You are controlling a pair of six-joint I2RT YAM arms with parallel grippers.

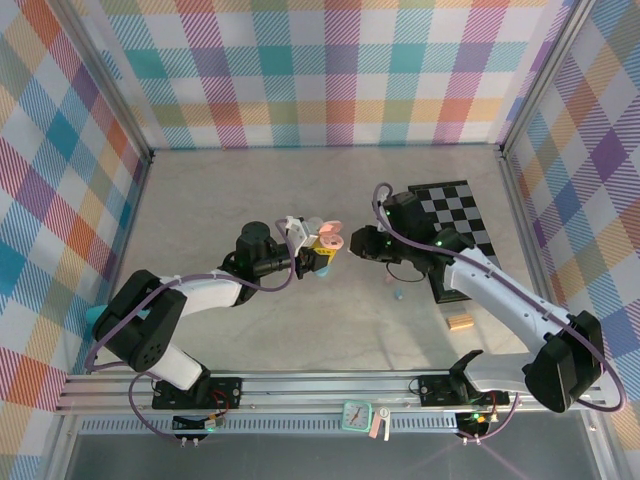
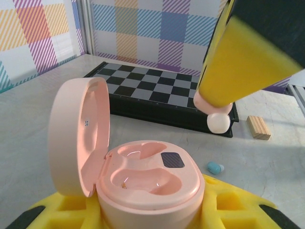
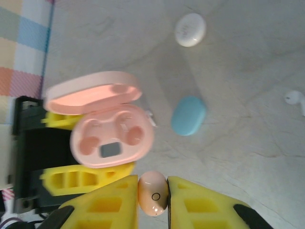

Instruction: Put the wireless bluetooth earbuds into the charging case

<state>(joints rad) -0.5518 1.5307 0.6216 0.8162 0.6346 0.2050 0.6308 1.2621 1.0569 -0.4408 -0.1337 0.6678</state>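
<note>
Table [image 1: 330, 200]: grey, plaid walls around.
Left gripper [image 1: 318, 252]: clamped on open pink case [image 2: 152, 179].
Right gripper [image 3: 152, 193]: pinches pink earbud [image 2: 218, 121], just above case, on side away from lid.

Pastel plaid walls [image 1: 330, 70] enclosed the pale grey tabletop [image 1: 250, 190] from nine through three o'clock, evenly lit.

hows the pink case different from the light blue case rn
The pink case is open, with its lid swung up and both wells empty; the light blue case is shut. The pink case is clamped between the yellow pads of the left gripper; the light blue case lies free on the table. Both are smooth, rounded pebble shapes.
</note>
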